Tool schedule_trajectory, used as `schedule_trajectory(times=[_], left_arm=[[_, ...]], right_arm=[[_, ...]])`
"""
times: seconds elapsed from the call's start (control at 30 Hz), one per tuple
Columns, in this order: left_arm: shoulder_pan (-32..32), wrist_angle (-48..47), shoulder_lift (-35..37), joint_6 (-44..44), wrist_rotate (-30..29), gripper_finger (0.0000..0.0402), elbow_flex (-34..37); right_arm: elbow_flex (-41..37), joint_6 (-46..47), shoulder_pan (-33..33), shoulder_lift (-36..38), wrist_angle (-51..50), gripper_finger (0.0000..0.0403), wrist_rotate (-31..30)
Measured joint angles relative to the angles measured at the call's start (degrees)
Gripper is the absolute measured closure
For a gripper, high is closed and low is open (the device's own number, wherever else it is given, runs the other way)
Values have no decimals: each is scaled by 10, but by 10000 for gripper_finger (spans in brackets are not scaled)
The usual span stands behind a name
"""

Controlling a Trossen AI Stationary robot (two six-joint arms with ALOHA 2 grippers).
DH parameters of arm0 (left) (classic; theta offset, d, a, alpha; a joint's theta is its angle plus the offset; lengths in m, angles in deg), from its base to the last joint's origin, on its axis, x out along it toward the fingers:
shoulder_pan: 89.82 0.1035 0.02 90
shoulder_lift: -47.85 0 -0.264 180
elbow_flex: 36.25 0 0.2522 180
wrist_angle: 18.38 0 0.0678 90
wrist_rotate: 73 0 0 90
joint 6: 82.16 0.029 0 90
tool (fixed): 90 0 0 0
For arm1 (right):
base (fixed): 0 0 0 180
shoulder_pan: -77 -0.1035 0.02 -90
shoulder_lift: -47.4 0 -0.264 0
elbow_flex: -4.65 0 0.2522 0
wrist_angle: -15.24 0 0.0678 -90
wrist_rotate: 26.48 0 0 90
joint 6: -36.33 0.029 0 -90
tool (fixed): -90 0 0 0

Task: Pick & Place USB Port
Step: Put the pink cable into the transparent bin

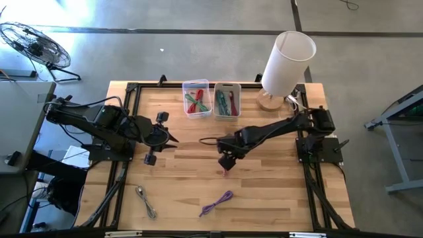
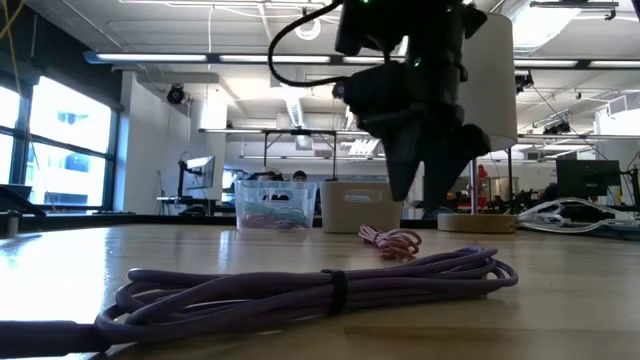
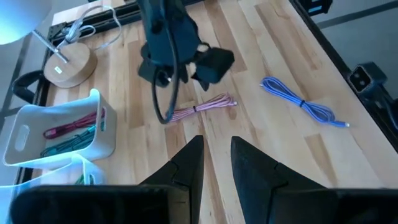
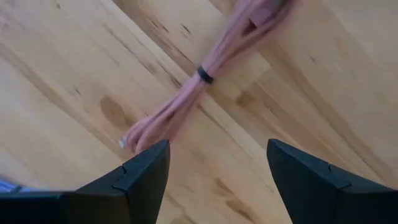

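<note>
Wooden table (image 1: 264,198), purple cable (image 1: 217,203), pink cable (image 4: 205,78), silver cable (image 1: 146,201), two bins (image 1: 196,99), lamp (image 1: 285,63)

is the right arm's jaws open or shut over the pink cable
Open: the right gripper hangs above the pink cable, wood showing between its jaws; cable lies untouched.

A pale wooden table (image 1: 264,198) is framed along both sides by black rails (image 1: 123,173). At its far right corner a lamp is set, its white cylindrical shade (image 1: 288,61) tilted above a round wooden base (image 1: 270,101); the same base (image 3: 69,66) is seen in the left wrist view. On the grey concrete floor (image 1: 165,16) beyond the far left corner, a wire-caged fan (image 1: 34,45) is placed. A grey desk (image 1: 16,125) is seen left of the table. In the low view, tall windows (image 2: 60,150), ceiling light strips (image 2: 200,58) and a monitor (image 2: 583,178) are shown behind.
</note>
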Motion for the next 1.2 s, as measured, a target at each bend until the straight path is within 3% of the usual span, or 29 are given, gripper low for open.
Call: schedule_trajectory(times=[0.17, 0.53, 1.2], left_arm=[[0, 0, 0, -1, -8, 324, 0], [0, 0, -6, -2, -16, 324, 0], [0, -1, -6, -1, -17, 324, 0]], right_arm=[[0, 0, 11, -8, 48, 146, 1], [0, -26, 41, -9, 65, 199, -9], [-15, -30, 35, -15, 93, 169, -7]])
